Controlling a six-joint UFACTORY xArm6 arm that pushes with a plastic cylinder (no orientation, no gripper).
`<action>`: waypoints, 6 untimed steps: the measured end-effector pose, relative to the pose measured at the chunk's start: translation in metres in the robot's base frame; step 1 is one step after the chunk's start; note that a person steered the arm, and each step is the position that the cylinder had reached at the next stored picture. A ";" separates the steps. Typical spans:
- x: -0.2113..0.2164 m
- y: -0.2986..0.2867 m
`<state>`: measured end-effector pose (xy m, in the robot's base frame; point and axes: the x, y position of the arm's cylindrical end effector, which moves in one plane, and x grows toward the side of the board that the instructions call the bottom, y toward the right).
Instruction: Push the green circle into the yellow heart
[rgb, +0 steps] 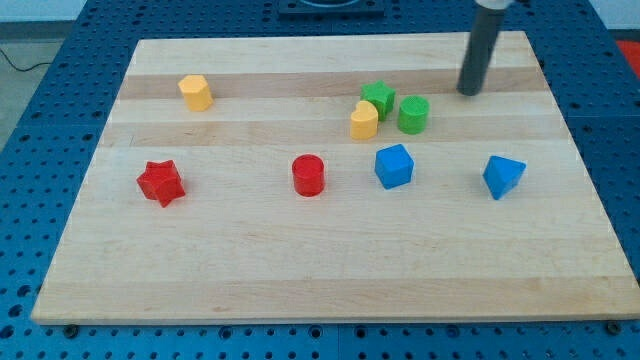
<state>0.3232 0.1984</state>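
The green circle (413, 114) stands right of the board's middle, toward the view's top. The yellow heart (364, 120) stands just to its left, a small gap between them. A green star (378, 97) sits just above the heart, close to both. My rod comes down from the view's top right, and my tip (468, 93) rests on the board up and to the right of the green circle, clear of it.
A yellow hexagon (196, 92) is at the upper left. A red star (160, 182) is at the left and a red cylinder (309, 175) is near the centre. A blue cube (394, 166) and a blue wedge-like block (503, 176) lie below the green circle.
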 end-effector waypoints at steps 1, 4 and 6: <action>0.026 0.003; 0.033 -0.098; 0.034 -0.060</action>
